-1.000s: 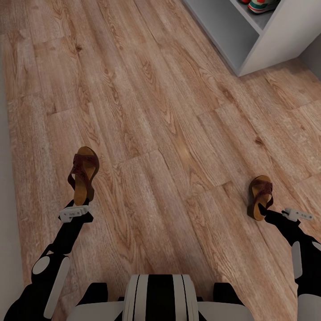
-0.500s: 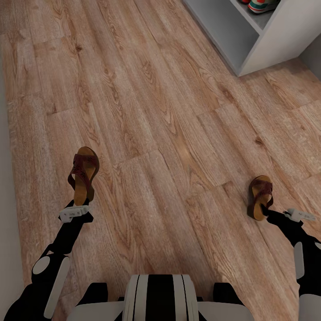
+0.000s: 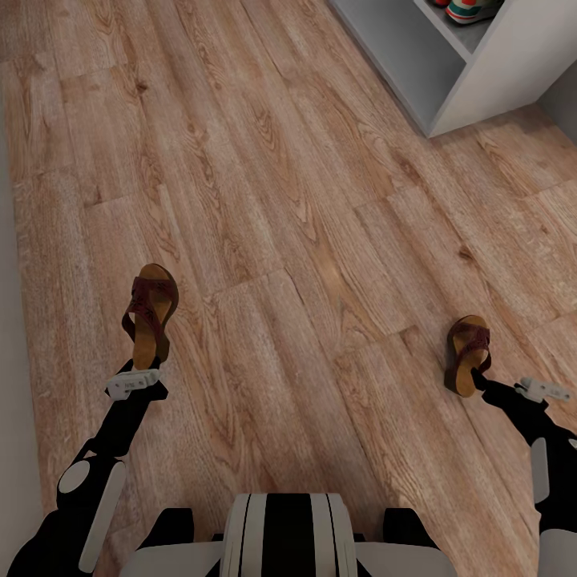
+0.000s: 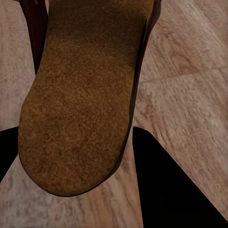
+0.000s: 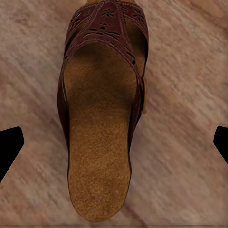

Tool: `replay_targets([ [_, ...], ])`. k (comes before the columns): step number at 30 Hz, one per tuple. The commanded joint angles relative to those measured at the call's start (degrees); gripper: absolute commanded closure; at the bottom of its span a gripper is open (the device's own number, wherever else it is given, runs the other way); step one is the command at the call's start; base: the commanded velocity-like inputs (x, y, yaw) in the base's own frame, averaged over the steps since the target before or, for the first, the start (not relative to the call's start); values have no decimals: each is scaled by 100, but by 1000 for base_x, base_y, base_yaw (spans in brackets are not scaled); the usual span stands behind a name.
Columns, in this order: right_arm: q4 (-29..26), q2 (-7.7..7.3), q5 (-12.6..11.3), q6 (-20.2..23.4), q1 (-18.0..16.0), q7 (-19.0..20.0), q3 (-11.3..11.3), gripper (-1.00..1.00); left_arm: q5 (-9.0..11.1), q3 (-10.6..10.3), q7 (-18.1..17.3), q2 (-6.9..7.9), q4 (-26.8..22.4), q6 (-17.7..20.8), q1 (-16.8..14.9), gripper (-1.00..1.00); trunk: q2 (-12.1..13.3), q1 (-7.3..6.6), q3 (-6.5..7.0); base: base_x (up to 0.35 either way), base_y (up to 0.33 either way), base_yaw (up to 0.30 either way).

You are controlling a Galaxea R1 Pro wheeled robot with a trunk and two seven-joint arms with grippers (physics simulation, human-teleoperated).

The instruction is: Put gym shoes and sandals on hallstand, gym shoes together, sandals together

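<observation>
Hallstand [image 3: 481,76] far ahead of both grippers, one gym shoe [image 3: 473,8] on its shelf; second probably beside it, cut off. Left gripper [image 3: 135,383] pinching heel of left sandal [image 3: 149,316]. Right gripper [image 3: 479,377] wide around right sandal [image 3: 467,353]. Sandals unplaced.

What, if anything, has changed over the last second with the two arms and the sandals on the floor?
The right gripper has drawn back slightly toward the robot, away from the right sandal, with its jaws wide open either side of the heel. The left gripper stayed put at the heel of the left sandal. Both sandals, the wood floor and the hallstand look unchanged.
</observation>
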Motion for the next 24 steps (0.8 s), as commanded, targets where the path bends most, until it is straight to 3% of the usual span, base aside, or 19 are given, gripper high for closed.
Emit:
replay_targets([
  [1, 24, -3, -2, -1, -1, 0, -1, -100, -16, 1, -8, 0, 0, -2, 0, 100, 0, 0, 0, 0, 0, 0],
  [24, 166, 1, 2, -6, -110, 9, 37, -100, -11, -3, -11, -26, 0, -2, 0, 100, 0, 0, 0, 0, 0, 0],
])
